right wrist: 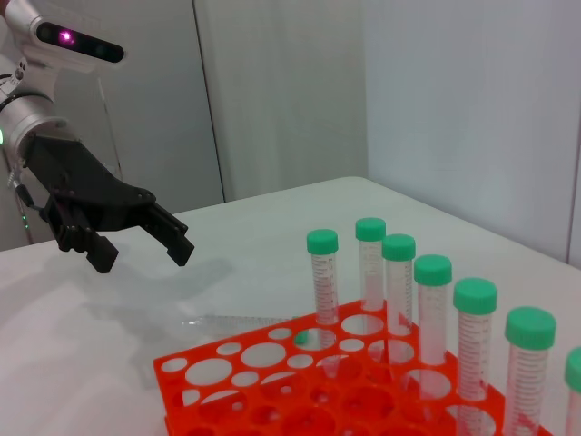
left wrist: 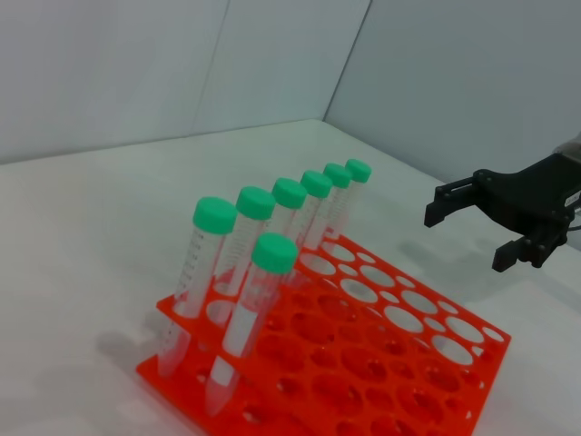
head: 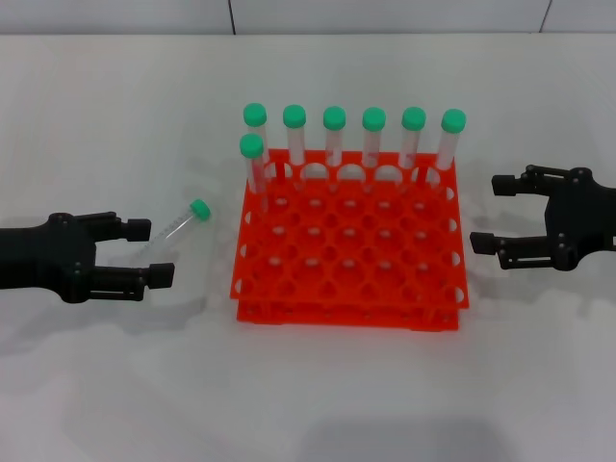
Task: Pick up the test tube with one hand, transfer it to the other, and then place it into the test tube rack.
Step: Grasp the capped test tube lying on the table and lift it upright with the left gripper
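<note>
A test tube (head: 183,223) with a green cap lies on the white table, left of the orange test tube rack (head: 346,313). My left gripper (head: 151,252) hovers open just left of the tube, fingers pointing toward it and not touching. Right of the rack, my right gripper (head: 491,214) is open and holds nothing. In the right wrist view the lying tube (right wrist: 236,321) shows beyond the rack (right wrist: 227,381), with the left gripper (right wrist: 141,256) past it. The left wrist view shows the rack (left wrist: 399,363) and the right gripper (left wrist: 469,238), while the lying tube is out of view.
Several identical green-capped tubes (head: 373,135) stand upright along the rack's back row, plus one (head: 253,164) in the second row at the left end. White walls rise behind the table.
</note>
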Available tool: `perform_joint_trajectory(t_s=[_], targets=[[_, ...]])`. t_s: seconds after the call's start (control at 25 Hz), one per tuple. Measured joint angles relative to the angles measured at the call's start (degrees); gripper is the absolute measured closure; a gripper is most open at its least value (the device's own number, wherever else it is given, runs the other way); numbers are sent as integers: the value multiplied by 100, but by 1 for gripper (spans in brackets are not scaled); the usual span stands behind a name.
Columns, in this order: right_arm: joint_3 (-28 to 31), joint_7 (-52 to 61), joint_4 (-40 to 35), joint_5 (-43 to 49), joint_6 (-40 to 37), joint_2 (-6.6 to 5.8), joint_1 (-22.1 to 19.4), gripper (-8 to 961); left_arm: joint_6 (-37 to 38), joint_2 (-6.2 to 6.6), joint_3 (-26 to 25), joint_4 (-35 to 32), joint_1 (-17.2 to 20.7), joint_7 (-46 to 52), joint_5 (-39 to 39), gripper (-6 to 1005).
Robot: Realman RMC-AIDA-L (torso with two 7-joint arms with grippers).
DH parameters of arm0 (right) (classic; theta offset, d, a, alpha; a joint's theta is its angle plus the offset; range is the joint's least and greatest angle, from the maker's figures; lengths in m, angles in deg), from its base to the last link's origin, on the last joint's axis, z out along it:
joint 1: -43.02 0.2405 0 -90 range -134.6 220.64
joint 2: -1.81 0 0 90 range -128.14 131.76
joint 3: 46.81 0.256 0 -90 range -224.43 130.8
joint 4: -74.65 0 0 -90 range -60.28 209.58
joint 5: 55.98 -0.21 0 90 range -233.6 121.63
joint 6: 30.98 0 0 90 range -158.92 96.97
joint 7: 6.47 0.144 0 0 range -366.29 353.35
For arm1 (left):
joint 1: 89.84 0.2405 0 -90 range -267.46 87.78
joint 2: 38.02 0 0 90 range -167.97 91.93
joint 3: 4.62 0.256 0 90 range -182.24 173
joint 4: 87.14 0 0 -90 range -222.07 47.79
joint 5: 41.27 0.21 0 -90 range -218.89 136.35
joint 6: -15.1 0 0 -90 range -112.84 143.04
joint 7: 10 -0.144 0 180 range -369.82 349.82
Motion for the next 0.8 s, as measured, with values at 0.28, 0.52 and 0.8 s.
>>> perform_joint_trajectory(t_s=[0.28,0.52,0.8], targets=[[0,0,0,0,0,0,-8,109,24,0,0,0,-1,0,-11,111],[0,0,0,0,0,0,-8,110,28,-1,0,0,0,1,-13,111],[0,0,0,0,0,0,-8,110,2,19,0,-10,8,68,1,111]])
